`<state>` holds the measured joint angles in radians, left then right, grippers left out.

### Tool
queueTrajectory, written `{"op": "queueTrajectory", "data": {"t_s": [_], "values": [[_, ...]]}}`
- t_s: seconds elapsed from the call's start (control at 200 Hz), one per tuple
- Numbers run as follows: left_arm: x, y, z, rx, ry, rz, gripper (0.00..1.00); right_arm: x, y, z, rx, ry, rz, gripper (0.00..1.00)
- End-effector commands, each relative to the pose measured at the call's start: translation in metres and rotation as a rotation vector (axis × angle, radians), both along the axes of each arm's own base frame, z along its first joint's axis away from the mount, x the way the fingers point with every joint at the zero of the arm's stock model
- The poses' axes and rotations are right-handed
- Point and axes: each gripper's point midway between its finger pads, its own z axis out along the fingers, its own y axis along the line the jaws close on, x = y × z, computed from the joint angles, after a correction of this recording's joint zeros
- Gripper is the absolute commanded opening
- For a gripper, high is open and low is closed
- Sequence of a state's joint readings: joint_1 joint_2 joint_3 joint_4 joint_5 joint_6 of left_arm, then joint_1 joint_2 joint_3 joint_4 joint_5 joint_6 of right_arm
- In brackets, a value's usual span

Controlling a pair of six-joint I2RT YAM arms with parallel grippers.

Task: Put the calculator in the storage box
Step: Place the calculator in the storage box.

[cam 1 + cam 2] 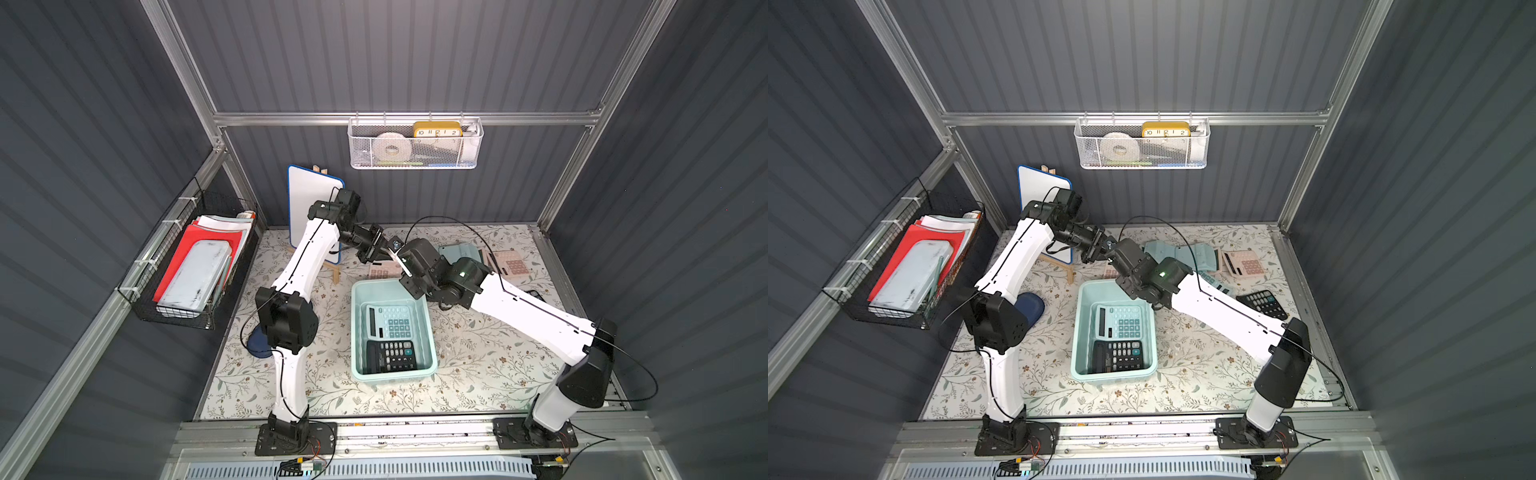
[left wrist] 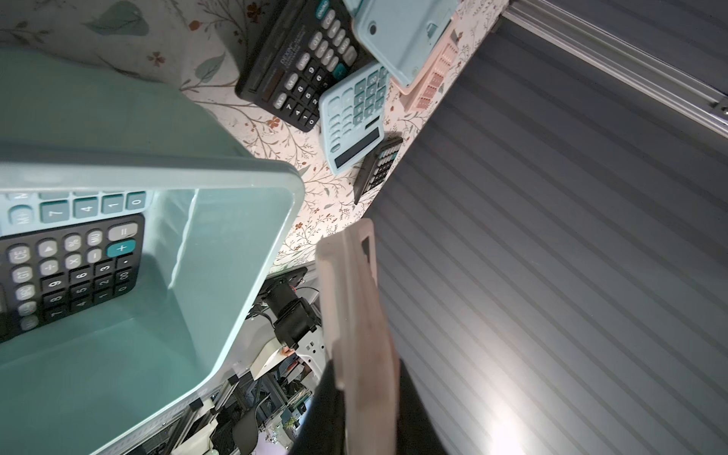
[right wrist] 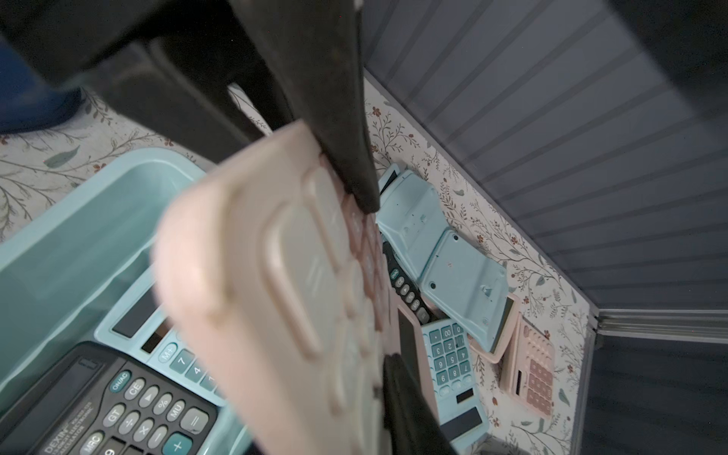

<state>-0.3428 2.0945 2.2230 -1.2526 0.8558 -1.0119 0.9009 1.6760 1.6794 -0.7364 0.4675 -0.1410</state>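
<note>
Pink plastic was seen clamped from two sides: the pink calculator point(image 3: 275, 295) was held in the air, on edge, by the left tool point(image 1: 374, 251) and the right tool point(image 1: 405, 266), each closed on it from an opposite side. It was kept near the far rim of the storage box point(image 1: 395, 374), not yet inside.

Trouble was judged most likely at the handover. Were either arm drawn away while both grips were kept, the hard, smooth shell could be twisted or wrenched loose. Were one grip released before the other was firm, the flat slab could be dropped onto the floral surface point(image 1: 478, 353) beyond the rim. One finger point(image 3: 346, 165) appeared to be set on the raised keys, so slip could be expected there.

Most of the floor of the glossy mint tub, round-cornered with a rolled rim, was already covered by a mint calculator point(image 1: 392, 322) and a black calculator point(image 1: 390, 355). A third could only be laid on top, and might be left tilted against a wall. More calculators point(image 1: 513, 264) were scattered at the far right.
</note>
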Motion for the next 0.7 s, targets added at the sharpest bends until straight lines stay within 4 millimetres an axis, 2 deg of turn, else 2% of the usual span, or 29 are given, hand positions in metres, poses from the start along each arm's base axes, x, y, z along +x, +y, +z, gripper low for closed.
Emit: {"op": "queueTrajectory", "data": {"t_s": [0.0,0.155,0.35,0.525,0.695], "values": [[0.003,-0.012,0.018,-0.093,-0.083,-0.062,0.10,0.001,0.014,0.015,0.149,0.003,-0.026,0.31],[0.003,-0.011,0.019,-0.090,-0.098,-0.067,0.00,-0.009,0.005,0.016,0.171,0.036,-0.041,0.63],[0.003,-0.007,0.018,-0.060,-0.136,-0.069,0.00,-0.031,-0.017,0.023,0.311,0.190,-0.080,0.98],[0.008,0.004,0.021,0.024,-0.279,-0.067,0.00,-0.040,-0.045,0.020,0.527,0.424,-0.172,0.99],[0.011,0.018,0.021,0.106,-0.432,-0.053,0.00,-0.042,-0.053,0.019,0.734,0.644,-0.214,0.99]]}}
